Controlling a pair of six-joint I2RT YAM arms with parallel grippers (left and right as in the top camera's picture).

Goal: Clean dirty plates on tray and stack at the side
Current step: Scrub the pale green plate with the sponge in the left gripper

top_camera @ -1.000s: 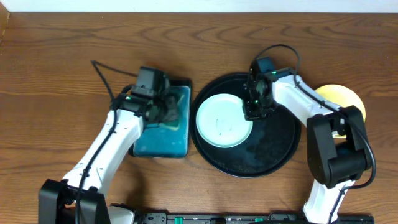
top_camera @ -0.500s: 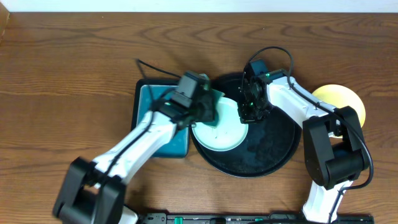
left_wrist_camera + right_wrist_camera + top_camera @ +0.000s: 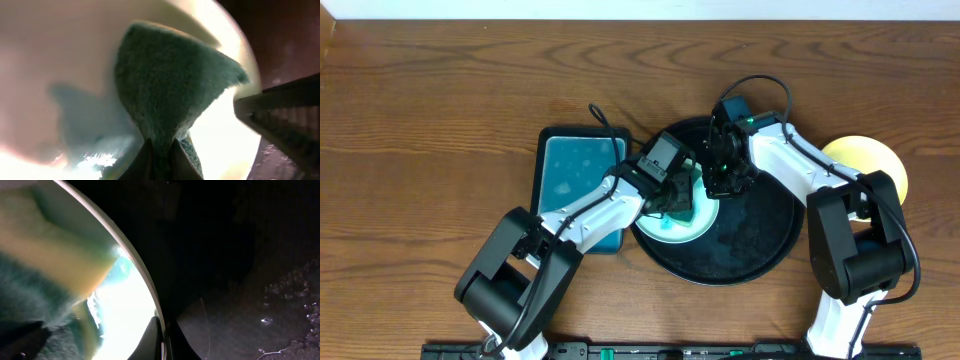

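A pale mint-green plate (image 3: 658, 228) lies on the left half of the black round tray (image 3: 760, 240). My left gripper (image 3: 676, 196) is shut on a green sponge (image 3: 170, 85) and presses it on the plate's face (image 3: 60, 60). My right gripper (image 3: 720, 178) is shut on the plate's right rim (image 3: 145, 287), one finger on each side of it. The sponge also shows in the right wrist view (image 3: 30, 305). A yellow plate (image 3: 868, 160) lies on the table to the right of the tray. Only one mint plate shows.
A teal rectangular tray (image 3: 575, 180) lies just left of the black tray, with my left arm crossing over its lower half. Water drops dot the black tray's floor (image 3: 290, 295). The brown wooden table (image 3: 420, 120) extends around them.
My left gripper has carried the sponge from the teal tray rightwards onto the mint plate. My right gripper has stayed shut on the plate's rim.
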